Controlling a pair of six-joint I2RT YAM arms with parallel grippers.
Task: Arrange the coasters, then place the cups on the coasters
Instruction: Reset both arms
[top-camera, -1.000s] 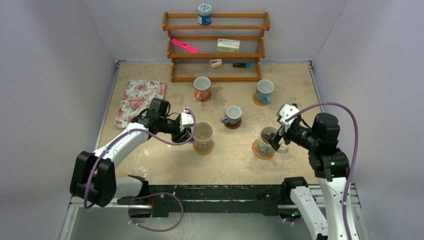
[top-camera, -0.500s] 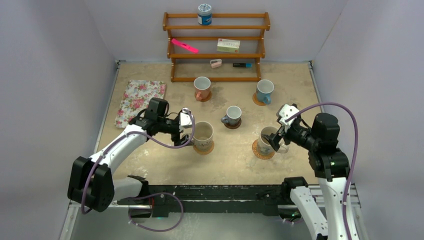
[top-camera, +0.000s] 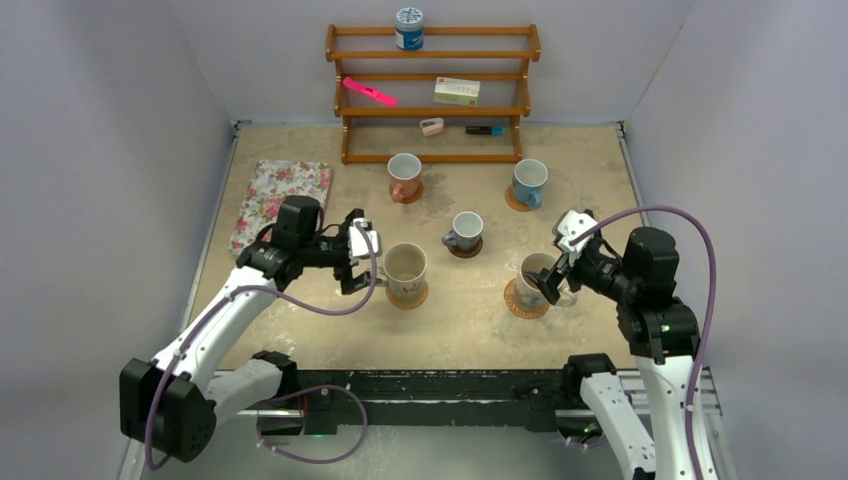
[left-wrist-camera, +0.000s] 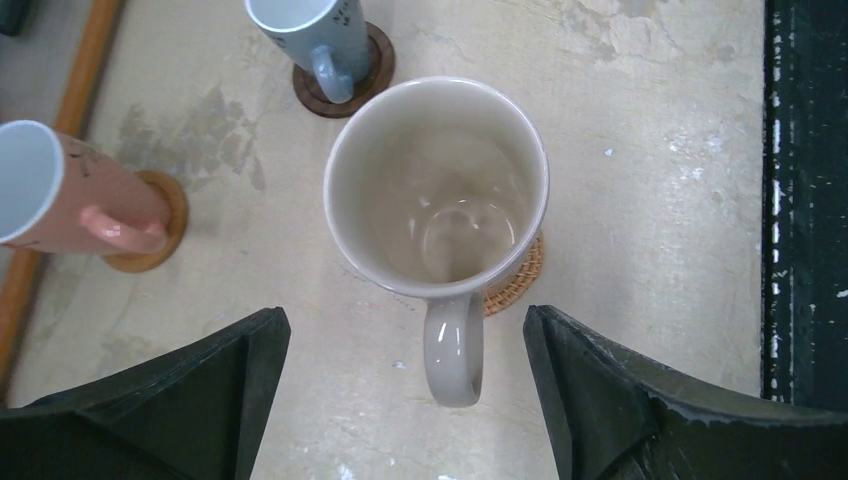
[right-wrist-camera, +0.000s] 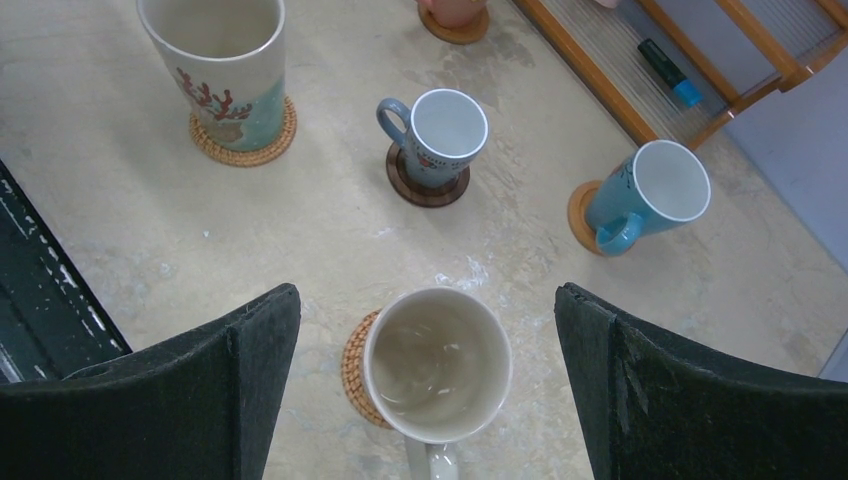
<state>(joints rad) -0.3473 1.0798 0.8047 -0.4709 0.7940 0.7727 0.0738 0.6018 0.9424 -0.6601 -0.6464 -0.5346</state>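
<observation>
Beige worn table (top-camera: 470, 335), wooden rack (top-camera: 432, 112) at 12 o'clock. At 7, left gripper (top-camera: 360, 254) spread wide, holding nothing. First cream mug (top-camera: 405, 266) sits at its 3 o'clock in the top view, handle aimed between the fingers, untouched. Mug upright, empty, coral print, on woven coaster (top-camera: 412, 297). At 5, right gripper (top-camera: 547, 281) spread wide, empty. Second cream mug (top-camera: 536, 268) lies between its fingers, clear of both, on another woven coaster (top-camera: 516, 303). Small grey-blue mug (top-camera: 466, 227) on dark coaster (top-camera: 465, 250) mid-table. Pink-brown mug (top-camera: 404, 172) at 11, blue mug (top-camera: 529, 180) at 1, each on a tan disc.
</observation>
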